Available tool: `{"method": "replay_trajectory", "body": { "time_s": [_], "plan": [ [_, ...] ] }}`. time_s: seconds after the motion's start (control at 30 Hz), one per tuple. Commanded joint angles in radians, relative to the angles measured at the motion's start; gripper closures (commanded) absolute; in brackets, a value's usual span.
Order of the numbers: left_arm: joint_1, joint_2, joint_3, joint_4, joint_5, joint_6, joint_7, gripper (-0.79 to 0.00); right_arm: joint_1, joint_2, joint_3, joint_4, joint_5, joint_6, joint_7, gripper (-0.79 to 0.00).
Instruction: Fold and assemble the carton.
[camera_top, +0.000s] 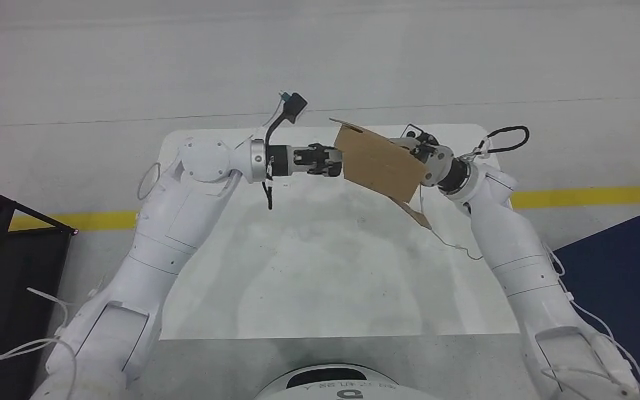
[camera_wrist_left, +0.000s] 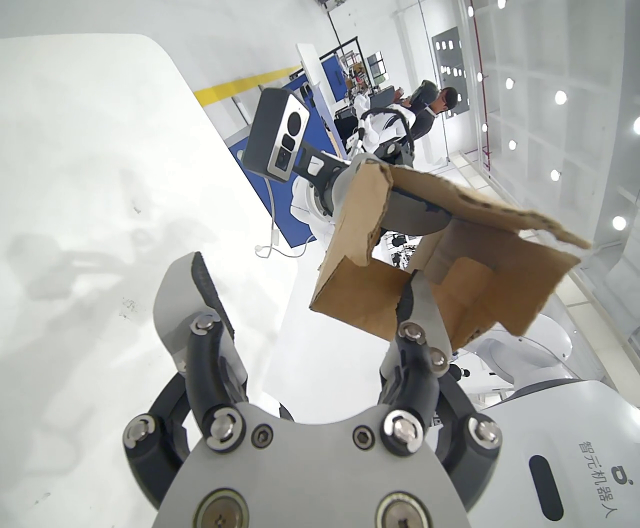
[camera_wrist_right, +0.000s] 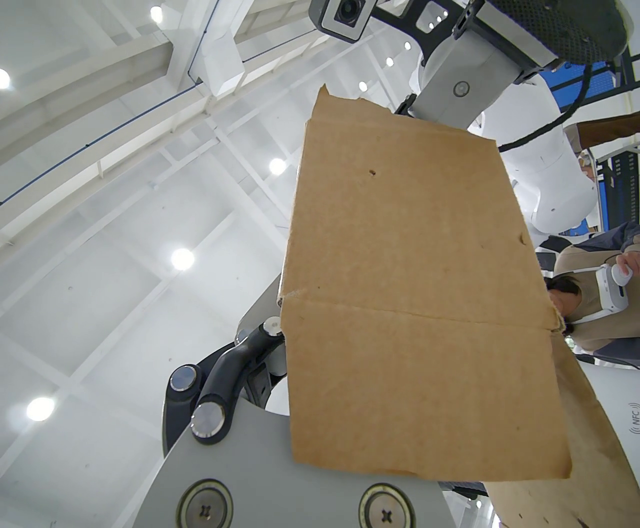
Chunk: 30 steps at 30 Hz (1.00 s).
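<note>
- Right hand (camera_top: 422, 156): shut on the carton's edge.
- Left hand (camera_top: 337, 160): wide open, one finger (camera_wrist_left: 422, 312) at the carton's open end.
- Carton: brown, partly folded, flaps loose, aloft over the surface (camera_top: 300, 260) between both hands.

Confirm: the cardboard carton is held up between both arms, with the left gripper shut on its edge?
Not shut: the left wrist view shows the left gripper open, one finger at the cardboard carton's edge, the other well apart. The rest of the statement holds.
</note>
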<state>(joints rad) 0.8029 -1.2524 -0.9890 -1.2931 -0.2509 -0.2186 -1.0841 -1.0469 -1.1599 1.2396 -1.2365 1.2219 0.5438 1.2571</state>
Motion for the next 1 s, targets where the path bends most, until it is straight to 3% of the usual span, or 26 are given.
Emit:
{"method": "replay_trajectory", "body": {
  "time_s": [0.0, 0.13, 0.3, 0.63, 0.8, 0.97],
  "plan": [
    [-0.007, -0.003, 0.013, 0.006, 0.000, -0.001, -0.004, -0.656, 0.000, 0.000, -0.001, 0.000, 0.000, 0.000, 0.000, 0.000],
    [-0.014, -0.004, 0.014, 0.017, -0.006, -0.010, 0.002, -0.665, -0.001, 0.001, 0.000, -0.002, 0.003, -0.002, -0.001, 0.000],
    [0.002, 0.009, -0.045, 0.010, -0.024, -0.039, 0.014, -0.671, -0.003, 0.003, 0.004, -0.005, 0.005, -0.004, 0.000, 0.000],
    [0.092, 0.043, -0.155, -0.132, -0.013, -0.050, 0.028, -0.686, -0.005, 0.004, 0.004, -0.013, 0.009, -0.001, -0.003, 0.000],
    [0.097, 0.045, -0.141, -0.172, 0.011, -0.028, 0.039, -0.693, -0.007, 0.005, 0.003, -0.017, 0.008, -0.002, -0.003, 0.000],
    [0.068, 0.037, -0.099, -0.157, 0.033, 0.008, 0.061, -0.643, -0.011, 0.007, 0.005, -0.024, 0.006, -0.003, 0.000, 0.000]
  ]
}}
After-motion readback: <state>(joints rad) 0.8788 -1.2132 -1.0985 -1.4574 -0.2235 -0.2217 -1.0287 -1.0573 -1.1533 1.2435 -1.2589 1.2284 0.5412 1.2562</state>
